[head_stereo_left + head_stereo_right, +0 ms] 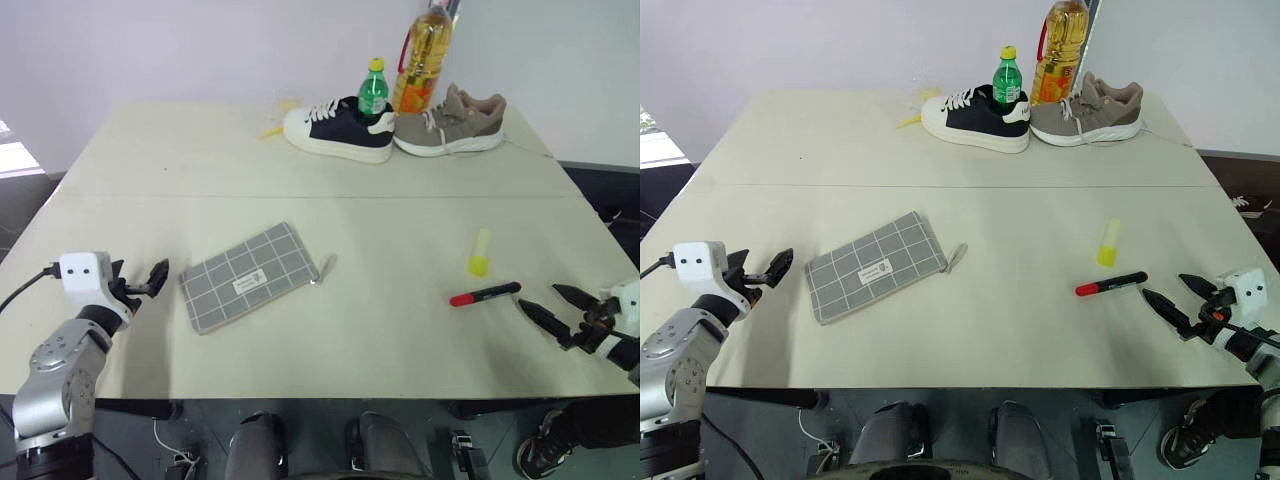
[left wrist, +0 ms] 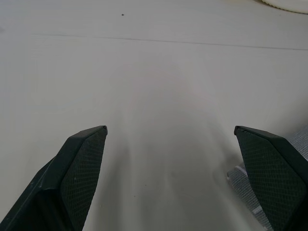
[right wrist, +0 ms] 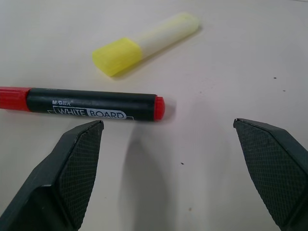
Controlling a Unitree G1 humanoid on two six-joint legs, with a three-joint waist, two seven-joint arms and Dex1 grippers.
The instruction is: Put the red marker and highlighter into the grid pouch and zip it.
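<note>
We see the red marker [image 1: 485, 294] lying flat on the pale tabletop [image 1: 300, 170], on the right side, its red cap end pointing toward the middle and its black barrel toward the right edge. Just beyond it, apart from it, lies the highlighter [image 1: 480, 252], roughly upright in the head view with its bright yellow cap nearest the marker. The grid pouch [image 1: 250, 276] lies flat well to the left of both pens, tilted, its white label facing up and its zipper pull [image 1: 326, 268] sticking out at the right corner; we cannot tell whether the zip is open or closed.

Our right end effector [image 1: 556, 309] hovers near the black end of the marker, fingers spread wide and touching nothing; in the right wrist view the marker [image 3: 91, 104] and highlighter [image 3: 144, 43] lie ahead of its fingertips [image 3: 79, 163]. Our left end effector [image 1: 140, 282] hangs just left of the pouch, also spread wide and empty, with a corner of the pouch [image 2: 301, 144] beside one finger.

At the far edge stand a dark sneaker [image 1: 338, 129], a tan sneaker [image 1: 450, 123], a green bottle [image 1: 373, 91] and an oil bottle [image 1: 422, 58].
</note>
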